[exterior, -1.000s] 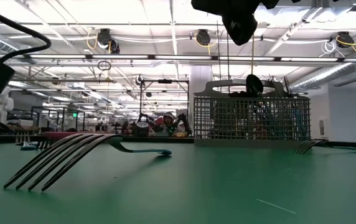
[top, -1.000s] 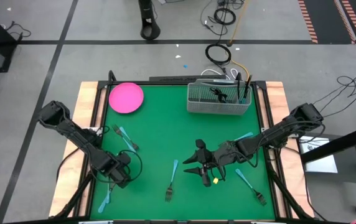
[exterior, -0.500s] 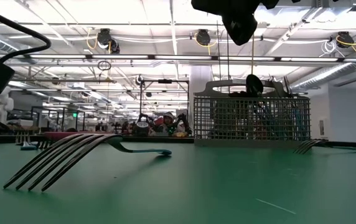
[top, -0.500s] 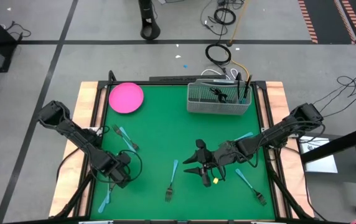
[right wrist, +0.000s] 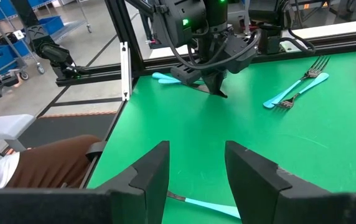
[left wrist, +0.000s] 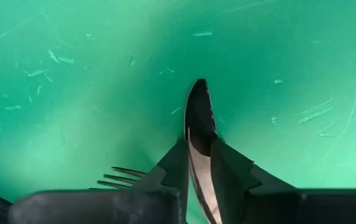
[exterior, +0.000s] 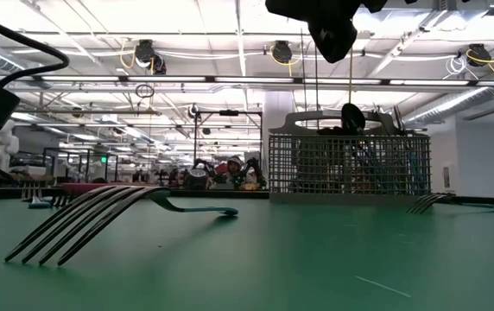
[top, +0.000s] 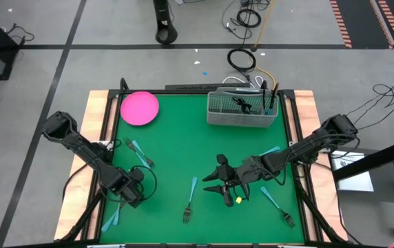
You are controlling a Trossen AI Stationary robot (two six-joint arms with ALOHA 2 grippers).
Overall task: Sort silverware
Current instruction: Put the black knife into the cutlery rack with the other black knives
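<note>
My table [top: 183,151]: green mat top, pale wooden strips along both side edges, dark frame rails.

Lying on the mat as I see it from above:
- round pink plate [top: 140,108], far left corner
- gray wire mesh basket [top: 242,110], far edge, right of centre, cutlery standing in it
- two blue-handled forks [top: 137,151] close together, left side, mid-depth
- one fork [top: 190,198], near edge, centre
- one fork [top: 277,206], near right corner
- one blue-handled piece [top: 271,149], right side
- two blue-handled pieces [top: 113,218], near left corner
- small yellow item [top: 238,200], on my right gripper, not on the mat; I cannot tell what it is
</note>
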